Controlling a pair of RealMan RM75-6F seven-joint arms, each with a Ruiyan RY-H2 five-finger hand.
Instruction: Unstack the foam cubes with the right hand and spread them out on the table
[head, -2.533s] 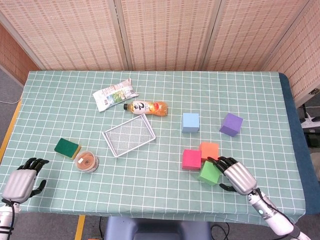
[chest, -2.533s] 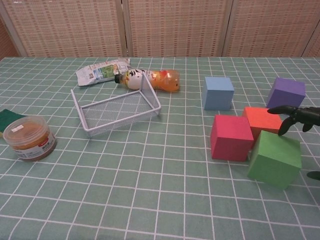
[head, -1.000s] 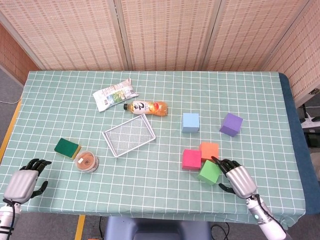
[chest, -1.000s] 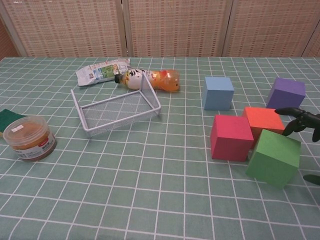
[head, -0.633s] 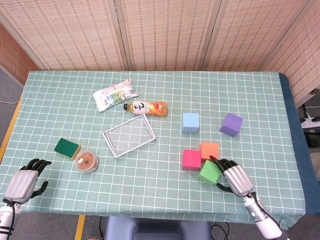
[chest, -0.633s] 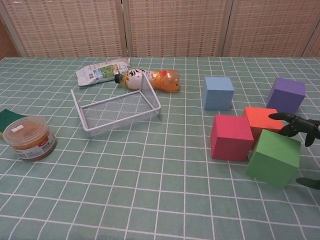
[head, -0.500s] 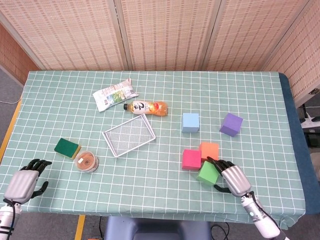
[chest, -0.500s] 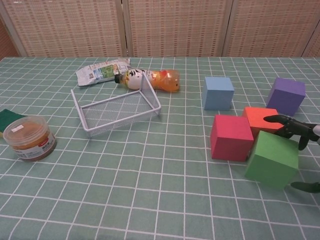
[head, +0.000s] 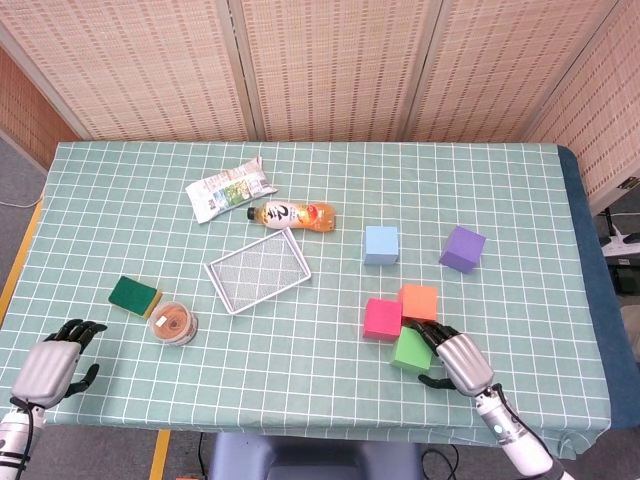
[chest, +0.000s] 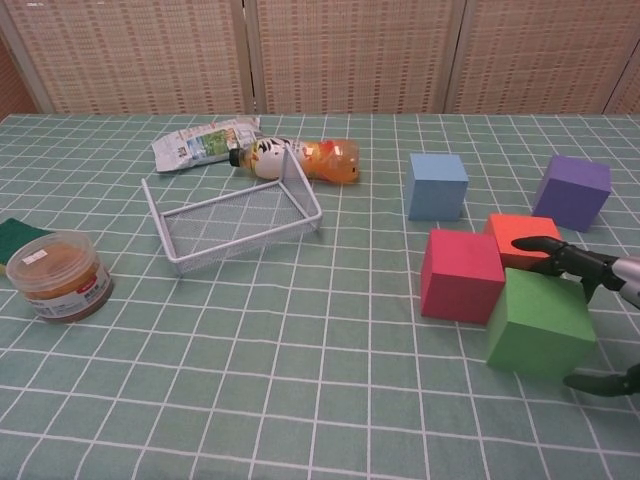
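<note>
Near the table's front right edge, the right hand (chest: 600, 320) brackets the green cube (chest: 539, 328) with spread fingers (chest: 545, 252), cube on its inboard side.

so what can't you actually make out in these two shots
- Right hand, chest view: cut off by the right edge; only fingertips around the green cube show, so a firm grip is uncertain.
- Left hand: seen only in the head view, small, at the lower left corner.
- Green sponge, chest view: cut by the left edge.
- Snack packet print: too small to read.
- Orange cube, chest view: partly behind the pink cube and the fingers.
</note>
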